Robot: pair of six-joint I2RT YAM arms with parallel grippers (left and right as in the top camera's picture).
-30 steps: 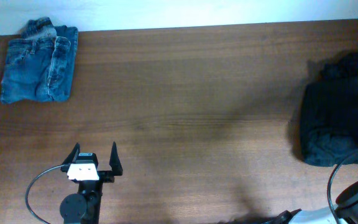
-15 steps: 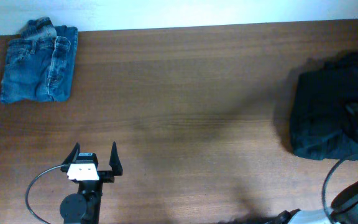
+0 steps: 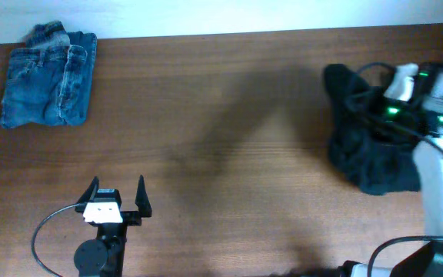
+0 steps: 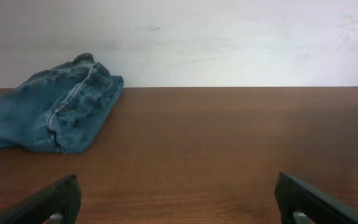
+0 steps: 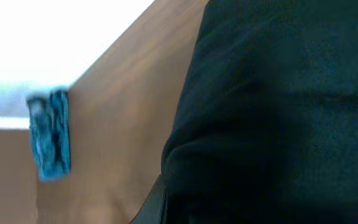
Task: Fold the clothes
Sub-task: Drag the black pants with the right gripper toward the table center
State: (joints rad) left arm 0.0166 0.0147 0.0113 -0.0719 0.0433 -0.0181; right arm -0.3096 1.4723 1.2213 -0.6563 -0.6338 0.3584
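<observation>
**Right claw (image 3: 379, 92) shut in the clothes (image 3: 368, 154) at the table's (image 3: 229, 115) right end**
We judge the claw is pinching a fold of the black heap, which sits bunched close to the right edge, probably so it can be drawn toward the middle and spread out. The left claw (image 3: 117, 186) gapes wide and empty at the near left, out of the way. Folded jeans (image 3: 48, 75) lie at the far left, and the bare wood between gives ample room.
</observation>
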